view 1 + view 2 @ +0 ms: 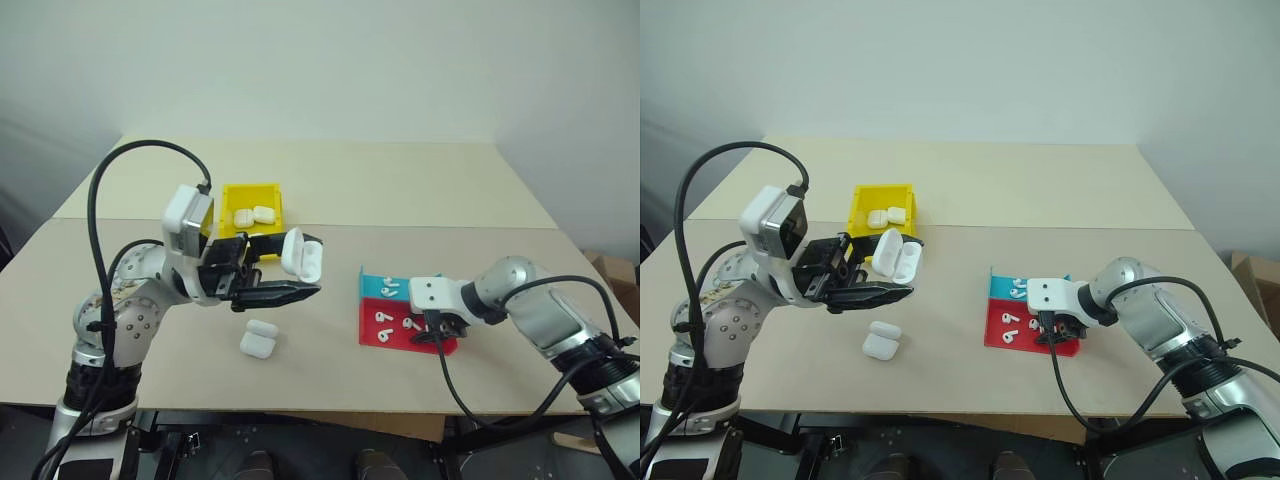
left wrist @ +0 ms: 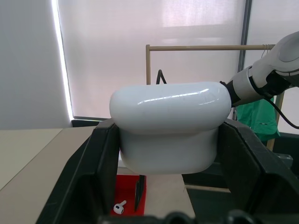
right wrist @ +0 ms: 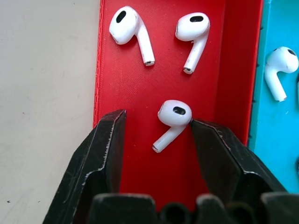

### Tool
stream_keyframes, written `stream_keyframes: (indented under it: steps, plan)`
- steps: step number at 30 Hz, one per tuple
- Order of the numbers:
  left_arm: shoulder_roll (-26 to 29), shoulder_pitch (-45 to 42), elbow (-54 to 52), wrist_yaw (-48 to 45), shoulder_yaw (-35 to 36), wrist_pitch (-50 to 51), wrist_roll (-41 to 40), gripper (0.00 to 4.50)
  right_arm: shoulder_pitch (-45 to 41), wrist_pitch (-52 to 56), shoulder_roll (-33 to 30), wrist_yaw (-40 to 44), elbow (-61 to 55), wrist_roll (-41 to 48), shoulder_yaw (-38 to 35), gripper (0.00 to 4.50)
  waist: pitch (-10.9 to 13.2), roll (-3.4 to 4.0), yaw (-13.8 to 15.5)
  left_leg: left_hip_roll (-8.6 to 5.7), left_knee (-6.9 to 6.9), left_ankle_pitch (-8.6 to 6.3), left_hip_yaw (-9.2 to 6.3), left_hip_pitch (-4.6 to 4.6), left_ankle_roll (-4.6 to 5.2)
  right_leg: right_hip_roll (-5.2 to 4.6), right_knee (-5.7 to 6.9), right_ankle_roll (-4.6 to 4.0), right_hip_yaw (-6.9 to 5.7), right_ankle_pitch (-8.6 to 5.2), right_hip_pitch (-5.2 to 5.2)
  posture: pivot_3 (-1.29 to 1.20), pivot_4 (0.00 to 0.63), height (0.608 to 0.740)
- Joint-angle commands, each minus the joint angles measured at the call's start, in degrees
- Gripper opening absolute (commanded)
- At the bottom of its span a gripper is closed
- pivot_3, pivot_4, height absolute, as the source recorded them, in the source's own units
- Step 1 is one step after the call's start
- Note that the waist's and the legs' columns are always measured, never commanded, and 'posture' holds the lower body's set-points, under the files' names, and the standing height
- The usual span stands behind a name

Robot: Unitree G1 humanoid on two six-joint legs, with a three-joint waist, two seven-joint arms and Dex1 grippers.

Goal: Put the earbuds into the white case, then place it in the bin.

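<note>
My left gripper (image 1: 292, 268) is held above the table, shut on the white case (image 1: 302, 254), whose lid stands flipped open. From the left wrist the case (image 2: 170, 130) sits clamped between the two black fingers. My right gripper (image 1: 437, 335) points down into the red tray (image 1: 385, 335) and is open. Its jaws stand either side of one of the earbuds (image 3: 173, 116), which lies on the tray floor against one finger (image 3: 219, 144). Two more earbuds (image 3: 128, 28) lie further along the same tray. The yellow bin (image 1: 250, 188) stands at the back left with white cases inside.
A blue tray (image 1: 372, 290) with earbuds adjoins the red tray on its far side. A second white case (image 1: 259, 340), lid open, lies on the table below my left gripper. The table's front edge is close to both arms.
</note>
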Motion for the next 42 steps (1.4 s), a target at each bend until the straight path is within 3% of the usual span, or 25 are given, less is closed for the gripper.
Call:
stream_keyframes:
  steps: [1, 19, 35, 38, 42]
  plan:
    - [0.26, -0.68, -1.15, -0.14, 1.08, -0.99, -0.36, 2.82, -0.65, 0.53, 0.19, 0.28, 0.92, -1.71, -0.38, 2.58, 0.00, 0.00, 0.00, 0.00, 0.00, 0.00, 0.00, 0.00, 0.00, 0.00, 0.00, 0.00, 0.00, 0.00, 0.00, 0.00, 0.150, 0.740]
    - [0.22, 0.08, -2.25, 0.28, 0.77, -0.84, -0.38, 2.82, -11.25, 28.61, 5.07, 3.72, 0.87, -5.29, 5.74, 2.58, 0.00, 0.00, -0.18, 0.00, -0.01, 0.00, 0.00, -0.04, 0.00, 0.00, 0.02, -0.03, 0.01, 0.02, -0.06, 0.00, 0.150, 0.740]
    - [0.47, 0.22, -2.25, 0.06, 0.78, -1.01, -0.02, 2.82, -11.91, 31.70, 5.72, 2.12, -0.33, -4.55, 6.90, 2.58, 0.00, 0.00, -0.22, 0.00, -0.01, 0.00, 0.00, -0.05, 0.00, 0.00, 0.02, -0.03, 0.00, 0.02, -0.07, 0.00, 0.150, 0.740]
    - [0.45, 0.32, -2.39, 0.13, 0.76, -1.04, 0.07, 2.82, -11.58, 31.68, 5.64, 1.88, -0.63, -4.50, 6.95, 1.98, 0.00, 0.00, -0.20, 0.00, -0.01, 0.00, -0.01, -0.05, 0.00, 0.00, 0.02, -0.03, 0.00, 0.02, -0.07, 0.00, 0.150, 0.740]
    - [0.47, 0.33, -2.33, 0.10, 0.73, -1.11, 0.20, 2.82, -11.34, 31.88, 5.59, 1.58, -1.02, -4.36, 6.96, 0.62, 0.00, 0.00, -0.18, 0.00, -0.02, 0.00, 0.00, -0.06, 0.00, 0.00, 0.01, -0.03, 0.00, 0.02, -0.07, 0.00, 0.150, 0.740]
